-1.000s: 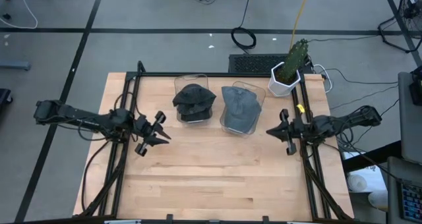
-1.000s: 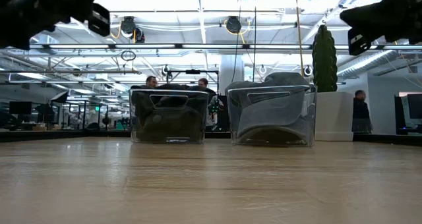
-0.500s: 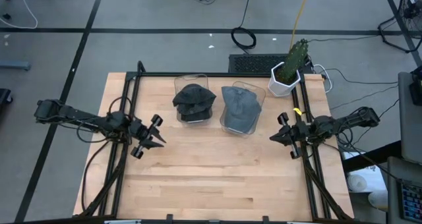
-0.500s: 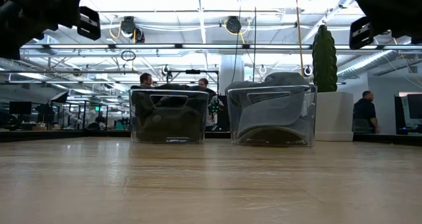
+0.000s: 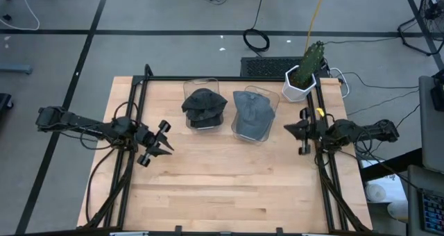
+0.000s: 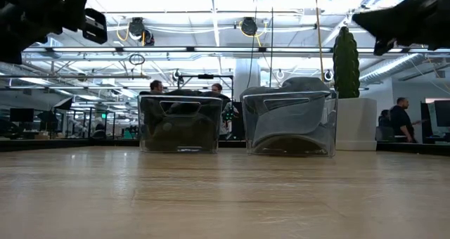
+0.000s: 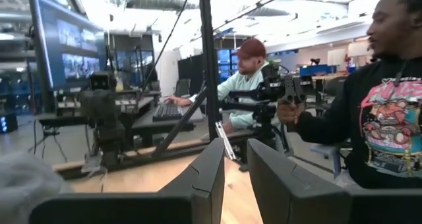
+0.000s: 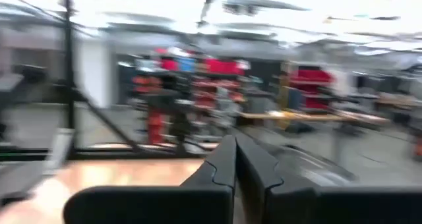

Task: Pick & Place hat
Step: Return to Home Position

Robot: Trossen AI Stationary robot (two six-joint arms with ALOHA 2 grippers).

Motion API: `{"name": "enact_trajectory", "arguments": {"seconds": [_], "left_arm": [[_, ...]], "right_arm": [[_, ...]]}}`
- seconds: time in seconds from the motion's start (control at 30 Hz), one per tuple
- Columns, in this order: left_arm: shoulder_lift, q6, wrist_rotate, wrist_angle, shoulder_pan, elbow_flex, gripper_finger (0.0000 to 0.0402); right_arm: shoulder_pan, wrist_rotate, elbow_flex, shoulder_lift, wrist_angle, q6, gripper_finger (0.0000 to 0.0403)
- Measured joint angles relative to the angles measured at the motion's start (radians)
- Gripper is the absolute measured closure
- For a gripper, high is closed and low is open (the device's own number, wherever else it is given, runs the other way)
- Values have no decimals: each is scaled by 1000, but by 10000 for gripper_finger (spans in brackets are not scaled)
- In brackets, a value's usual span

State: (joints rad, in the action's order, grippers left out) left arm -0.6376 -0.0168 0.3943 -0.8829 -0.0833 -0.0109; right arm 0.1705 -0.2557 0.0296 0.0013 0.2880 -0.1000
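Left wrist view only: left claw [image 7: 236,178] open by a narrow slit, nothing between the fingers. Beyond it, a person in a red cap [image 7: 245,79] seated at a desk and a person in a black sweatshirt [image 7: 386,112] holding up a handheld device.
Right wrist view only: right claw [image 8: 235,163] pressed fully together, holding nothing; background too blurred to read.
Low view only: height. Both claws up at the top corners, well clear of the bench [image 5: 222,187]. Also shows the bin walls side on, with people far back in the room.
High view only: layout. Left claw over the bench's left side by the frame rail, pointing toward the middle. Right claw at the right edge over the frame rail, pointing inward.
Gray caps [image 5: 251,114] piled in the right transparent bin [image 6: 323,130] at the bench's far middle, inward of the right claw, apart from it, no contact. Dark caps [image 5: 204,105] in the left transparent bin [image 6: 151,130], just beside it. Cactus in a white pot [image 5: 303,75] at the far right corner, past the right claw.
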Motion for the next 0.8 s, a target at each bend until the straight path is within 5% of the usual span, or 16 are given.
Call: {"name": "enact_trajectory", "arguments": {"seconds": [0.47,0.8], "left_arm": [[-3,-31,-3,90,62,0,325],[-4,3,-108,133,113,0,325]], "right_arm": [[-86,-53,-1,1,-78,66,403],[-86,-57,-1,2,-88,73,403]]}}
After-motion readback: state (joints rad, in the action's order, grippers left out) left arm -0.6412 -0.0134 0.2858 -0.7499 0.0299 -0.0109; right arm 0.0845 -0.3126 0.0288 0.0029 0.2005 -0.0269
